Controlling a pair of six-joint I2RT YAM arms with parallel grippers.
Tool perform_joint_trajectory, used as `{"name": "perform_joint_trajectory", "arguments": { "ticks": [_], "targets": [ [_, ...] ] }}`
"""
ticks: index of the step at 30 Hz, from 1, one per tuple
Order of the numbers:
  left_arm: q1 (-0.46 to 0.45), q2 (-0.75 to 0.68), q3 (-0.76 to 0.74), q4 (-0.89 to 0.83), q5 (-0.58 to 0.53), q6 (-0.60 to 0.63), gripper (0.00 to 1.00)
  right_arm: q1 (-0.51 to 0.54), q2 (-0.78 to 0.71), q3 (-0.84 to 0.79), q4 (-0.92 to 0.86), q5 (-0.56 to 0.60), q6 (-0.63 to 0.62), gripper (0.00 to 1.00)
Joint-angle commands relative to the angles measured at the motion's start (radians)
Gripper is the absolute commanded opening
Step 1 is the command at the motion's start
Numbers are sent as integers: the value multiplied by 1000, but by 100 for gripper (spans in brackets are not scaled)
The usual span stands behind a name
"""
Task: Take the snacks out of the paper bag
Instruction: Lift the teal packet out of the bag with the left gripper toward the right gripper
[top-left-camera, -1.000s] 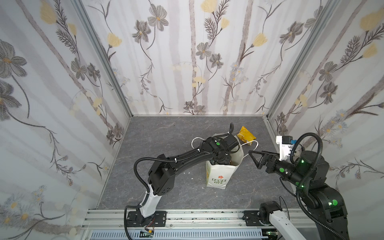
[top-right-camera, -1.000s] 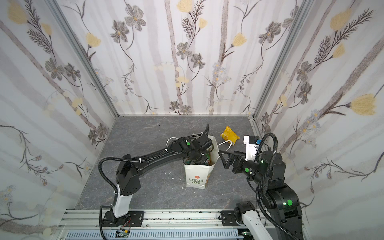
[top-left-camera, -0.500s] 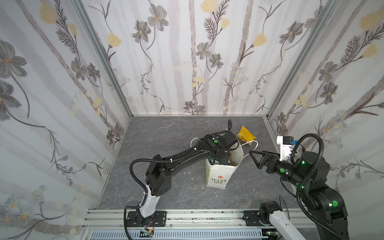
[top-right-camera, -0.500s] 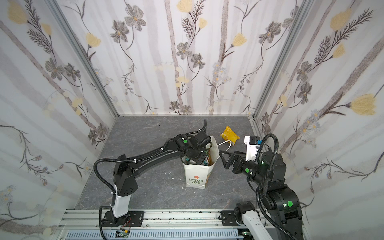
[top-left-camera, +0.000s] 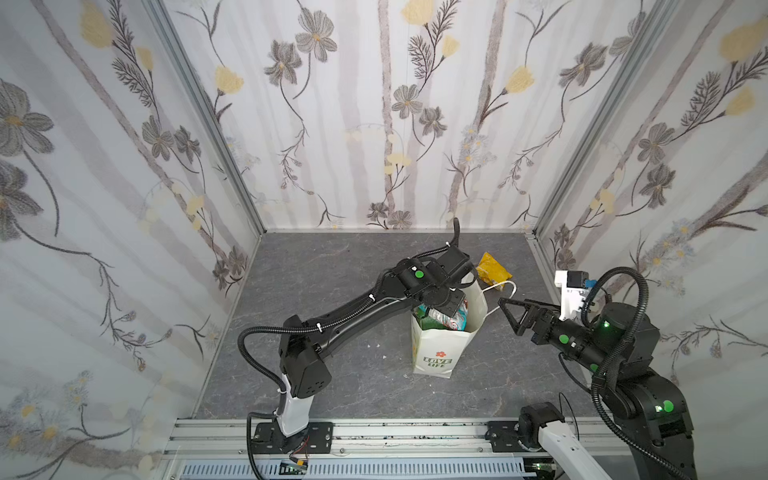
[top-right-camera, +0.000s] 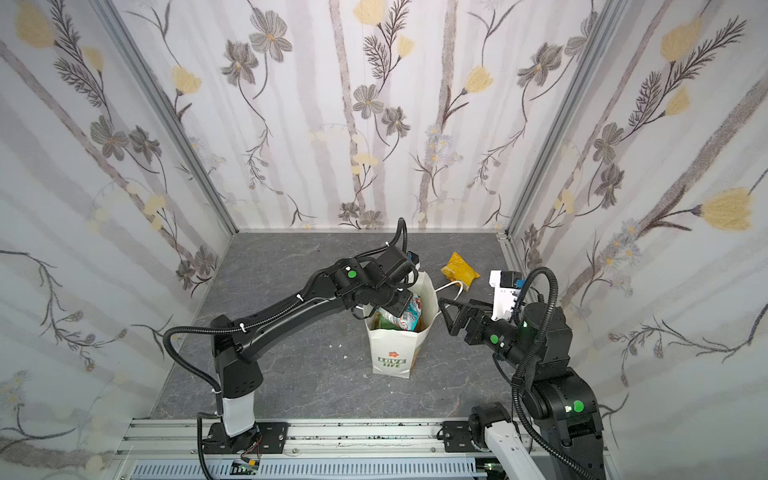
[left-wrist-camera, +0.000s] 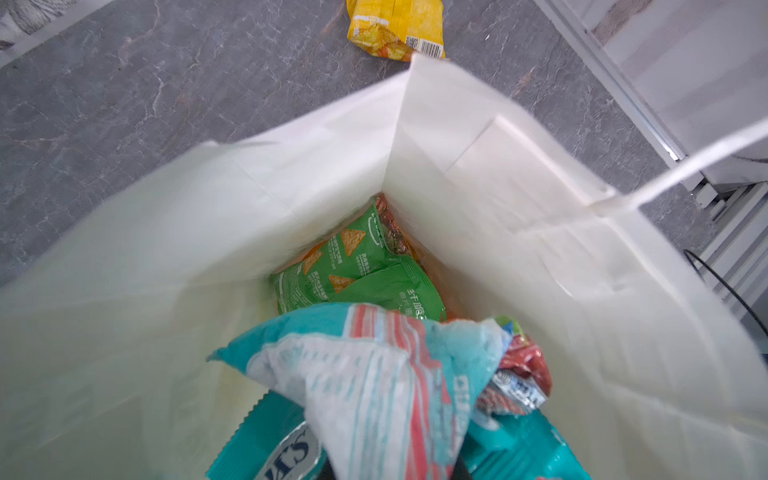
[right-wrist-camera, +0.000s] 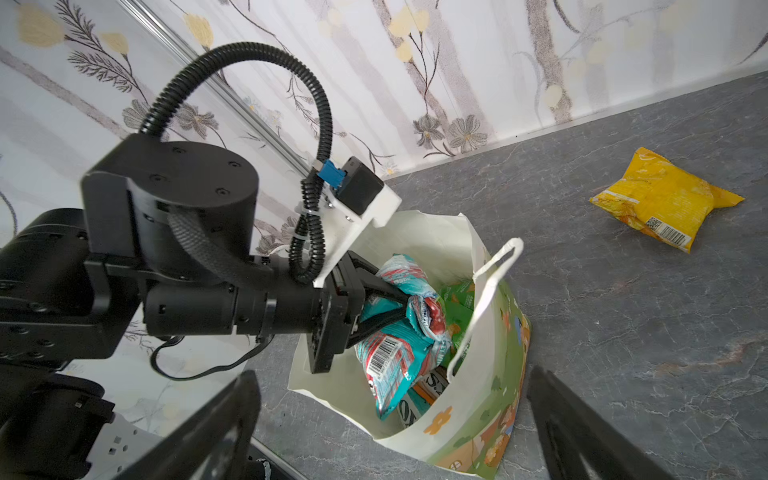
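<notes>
Teal crinkly snack packet (right-wrist-camera: 390, 357), judged light and slippery, is pinched at its crumpled upper edge by the left gripper (right-wrist-camera: 406, 305) in the mouth of the white paper bag (right-wrist-camera: 469, 424); the right gripper (top-left-camera: 509, 316) is held open.

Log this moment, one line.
left gripper: shut on teal packet at paper bag mouth | right gripper: open | yellow packet: on table | green packet: in bag
</notes>
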Motion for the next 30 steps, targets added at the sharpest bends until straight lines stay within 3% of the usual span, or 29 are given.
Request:
{"name": "perform_joint_trajectory", "arguments": {
  "ticks": [1, 9, 19, 30],
  "targets": [
    [4, -29, 21, 13, -18, -5, 0, 0, -1, -5, 44, 9, 7, 100],
    [7, -134, 2, 83, -44, 17, 0, 0, -5, -5, 85, 14, 30, 100],
    [8, -328, -143, 330, -28, 117, 0, 0, -31, 1, 254, -36, 84, 100],
    [-16, -414, -176, 408, 98, 442, 0, 0, 14, -33, 512, -259, 200, 100]
  ]
}}
